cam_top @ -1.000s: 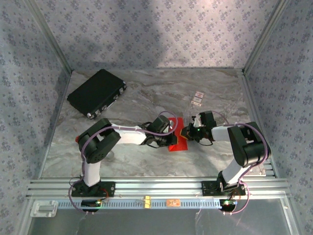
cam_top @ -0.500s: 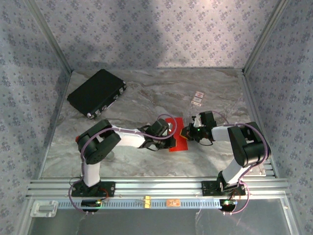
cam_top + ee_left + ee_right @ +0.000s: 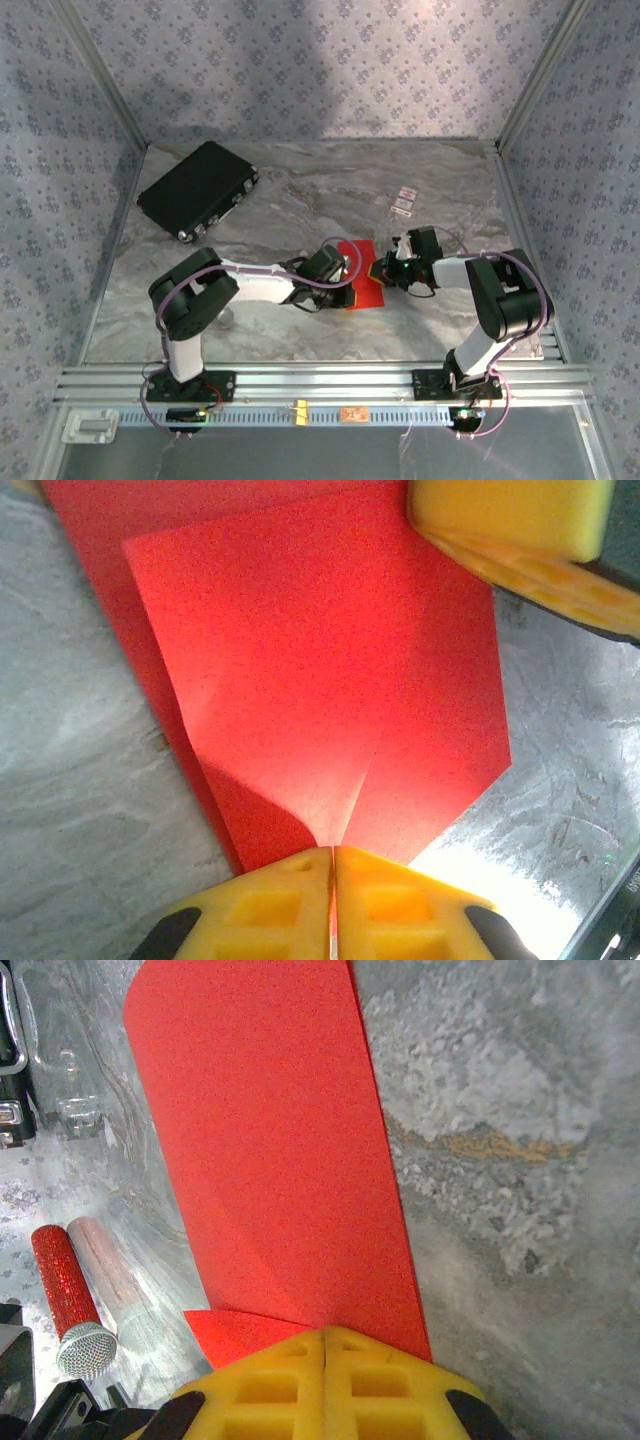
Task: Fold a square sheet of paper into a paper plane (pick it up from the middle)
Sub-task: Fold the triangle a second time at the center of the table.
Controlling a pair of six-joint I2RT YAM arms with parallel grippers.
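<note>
The marbled counter (image 3: 300, 200) carries a black case (image 3: 197, 189) at its far left. Near the middle lies the red sheet of paper (image 3: 358, 254), partly folded, flat on the counter. The left pincer (image 3: 333, 865) and the right pincer (image 3: 325, 1342) each pinch an edge of it. A small red cylinder (image 3: 58, 1285) lies well to the left of the sheet, by the left arm.

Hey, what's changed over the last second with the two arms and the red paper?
The left arm sank toward the near edge and the left claw eased back left, uncovering more of the red paper at its far end. Nothing was grabbed or let go: both claws stay pinched shut on the paper. The right claw and the black case stayed put.
</note>
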